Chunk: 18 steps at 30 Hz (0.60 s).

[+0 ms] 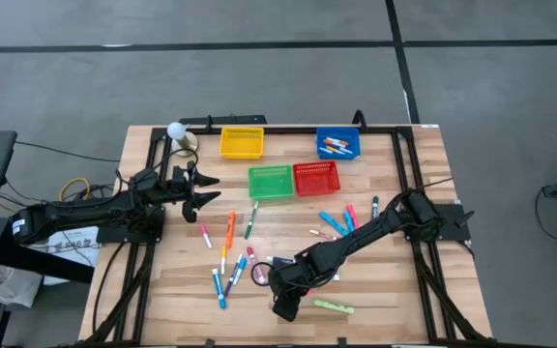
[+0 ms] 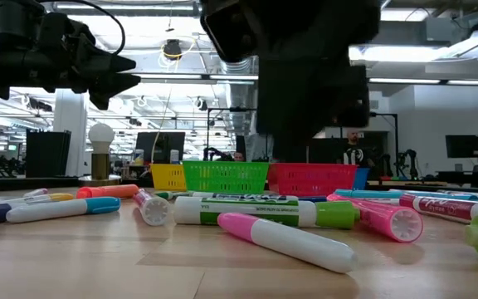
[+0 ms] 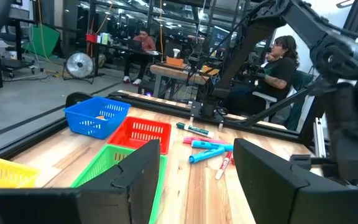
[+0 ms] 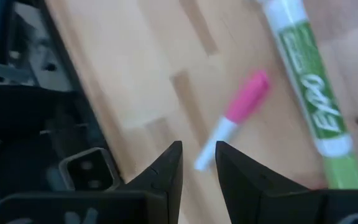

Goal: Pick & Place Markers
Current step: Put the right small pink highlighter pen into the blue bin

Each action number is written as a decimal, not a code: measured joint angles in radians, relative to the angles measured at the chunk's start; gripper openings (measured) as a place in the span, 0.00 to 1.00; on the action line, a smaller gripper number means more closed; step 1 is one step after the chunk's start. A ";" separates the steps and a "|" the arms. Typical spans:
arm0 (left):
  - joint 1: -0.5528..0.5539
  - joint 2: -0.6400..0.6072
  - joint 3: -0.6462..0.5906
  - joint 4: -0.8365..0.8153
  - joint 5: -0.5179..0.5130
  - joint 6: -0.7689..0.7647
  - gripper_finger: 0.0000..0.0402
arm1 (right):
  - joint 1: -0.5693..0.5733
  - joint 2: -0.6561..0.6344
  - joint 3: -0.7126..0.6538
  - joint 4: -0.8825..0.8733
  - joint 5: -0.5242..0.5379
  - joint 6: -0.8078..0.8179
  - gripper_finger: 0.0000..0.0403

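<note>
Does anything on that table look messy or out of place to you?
Yes: loose markers lie scattered at all angles across the wooden table, while only the blue basket holds any. The yellow basket, green basket and red basket look empty. Nothing looks broken.

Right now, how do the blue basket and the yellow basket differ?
The blue basket holds several markers; the yellow basket looks empty. The blue basket sits tilted toward the table's right side, while the yellow one lies square to the back edge, nearer the left gripper. Both are small square mesh baskets in the back row.
</note>
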 joint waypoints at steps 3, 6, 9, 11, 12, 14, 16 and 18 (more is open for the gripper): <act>0.000 0.000 0.000 0.001 0.000 0.000 0.51 | -0.002 0.015 0.003 0.034 -0.007 0.000 0.22; 0.000 0.000 0.000 0.001 0.000 0.000 0.51 | -0.001 0.023 0.003 0.052 -0.022 0.000 0.22; 0.000 0.000 0.000 0.001 0.000 0.000 0.51 | -0.001 0.023 0.003 0.051 -0.011 0.000 0.22; 0.000 0.000 0.000 0.002 0.000 0.000 0.51 | -0.003 0.023 0.003 0.042 0.008 0.001 0.22; 0.000 0.000 0.000 0.002 0.000 0.000 0.51 | -0.003 0.023 0.003 0.043 0.012 0.001 0.22; 0.000 0.000 0.000 0.002 0.000 0.000 0.51 | -0.003 0.023 0.003 0.044 0.012 0.001 0.22; 0.000 0.000 0.000 0.002 0.000 0.000 0.51 | -0.002 0.023 0.003 0.041 0.017 0.008 0.22; 0.000 0.000 0.000 0.002 0.000 0.000 0.51 | -0.002 0.023 0.003 0.036 0.035 0.024 0.22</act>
